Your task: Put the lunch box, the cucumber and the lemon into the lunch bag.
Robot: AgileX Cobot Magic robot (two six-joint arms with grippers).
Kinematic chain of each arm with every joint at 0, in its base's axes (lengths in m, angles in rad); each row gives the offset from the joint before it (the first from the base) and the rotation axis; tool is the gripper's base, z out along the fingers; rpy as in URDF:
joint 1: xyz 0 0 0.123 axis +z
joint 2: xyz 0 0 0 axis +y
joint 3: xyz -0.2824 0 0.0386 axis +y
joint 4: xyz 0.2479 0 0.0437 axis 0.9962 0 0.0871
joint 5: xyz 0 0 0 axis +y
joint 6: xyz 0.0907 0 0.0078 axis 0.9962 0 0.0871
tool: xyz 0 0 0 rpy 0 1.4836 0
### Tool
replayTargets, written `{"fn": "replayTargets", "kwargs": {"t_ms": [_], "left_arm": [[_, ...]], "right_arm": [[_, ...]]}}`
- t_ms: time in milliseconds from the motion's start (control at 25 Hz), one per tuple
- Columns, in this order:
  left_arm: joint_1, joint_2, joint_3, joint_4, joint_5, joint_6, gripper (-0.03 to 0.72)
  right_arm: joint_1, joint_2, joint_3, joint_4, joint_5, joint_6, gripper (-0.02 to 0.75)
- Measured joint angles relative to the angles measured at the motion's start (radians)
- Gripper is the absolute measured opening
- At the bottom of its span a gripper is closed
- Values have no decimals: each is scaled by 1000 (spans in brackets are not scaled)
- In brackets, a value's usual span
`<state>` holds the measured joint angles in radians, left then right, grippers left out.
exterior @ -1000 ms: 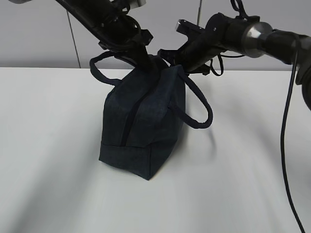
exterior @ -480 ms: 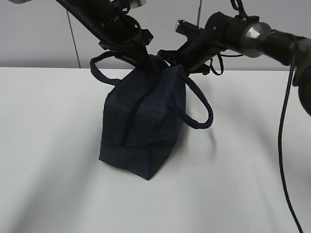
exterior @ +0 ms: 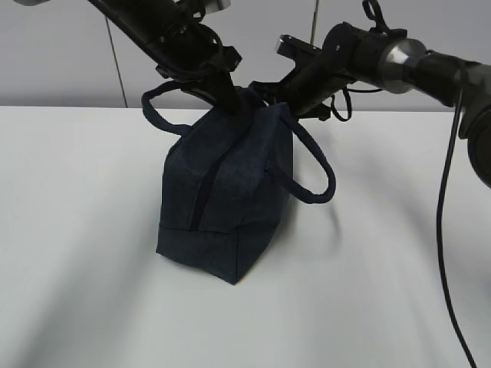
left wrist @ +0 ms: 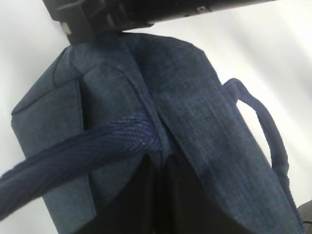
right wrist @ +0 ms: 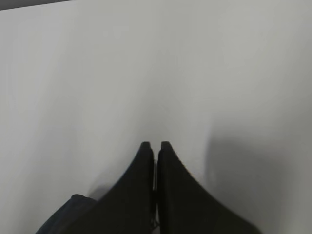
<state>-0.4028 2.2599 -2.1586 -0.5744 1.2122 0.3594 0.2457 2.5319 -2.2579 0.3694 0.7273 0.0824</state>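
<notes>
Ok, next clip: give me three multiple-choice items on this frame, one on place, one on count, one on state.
1. Where does the boxy dark navy fabric lunch bag stand?
A. on the white table
B. on a shelf
C. on the floor

2. How many loop handles show on it?
A. none
B. two
C. four

3. How is the right tool?
A. wide open
B. shut
C. missing

Answers: 1 A, its base rests on the tabletop; 2 B, one loop shows on each side; 3 B, the wrist view shows its fingers pressed together.
</notes>
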Motion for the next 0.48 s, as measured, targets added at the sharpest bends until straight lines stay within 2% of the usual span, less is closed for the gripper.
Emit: {"fn": "replayTargets", "kwargs": {"t_ms": [480], "left_arm": [[0, 0, 0, 0, 0, 2, -5]], "right_arm": [[0, 4, -4, 0, 2, -2, 12]]}}
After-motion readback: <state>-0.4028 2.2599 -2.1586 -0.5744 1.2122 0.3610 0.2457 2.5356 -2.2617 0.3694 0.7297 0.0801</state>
